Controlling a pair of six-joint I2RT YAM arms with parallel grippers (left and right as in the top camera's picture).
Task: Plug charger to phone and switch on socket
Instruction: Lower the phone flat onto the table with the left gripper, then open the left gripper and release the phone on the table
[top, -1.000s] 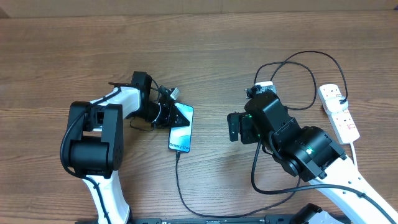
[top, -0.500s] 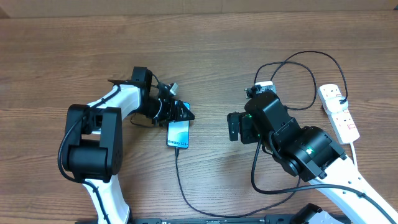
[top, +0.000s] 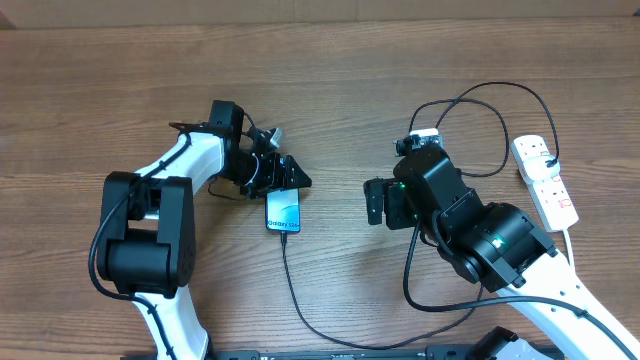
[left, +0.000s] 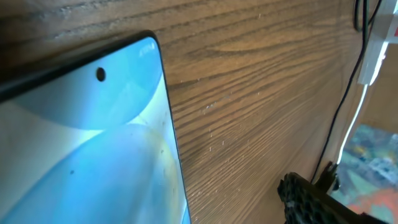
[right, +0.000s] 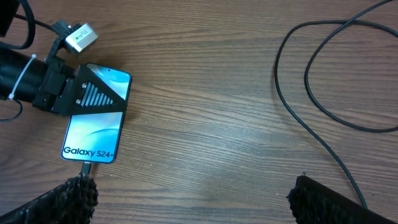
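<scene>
The phone (top: 283, 212) lies flat on the wood, its light-blue screen up and the "Galaxy S24" end nearest me. The charger's connector (right: 86, 167) sits in that end, and its black cable (top: 290, 290) runs toward the front edge, then loops right and up to the socket (top: 545, 180), a white strip at the far right. My left gripper (top: 292, 182) hovers over the phone's (right: 93, 134) far end with its jaws apart; one finger (left: 311, 199) stands off the phone's (left: 81, 155) edge over bare wood. My right gripper (right: 196, 205) is open over bare table right of the phone.
A loose loop of the black cable (right: 323, 106) lies on the table between my right arm (top: 480, 235) and the socket. The left arm's base (top: 242, 353) stands at the front left.
My left gripper's jaws have spread and let go of the phone, which now lies flat a little further left. The left arm has drawn back slightly. The right arm has not moved.
</scene>
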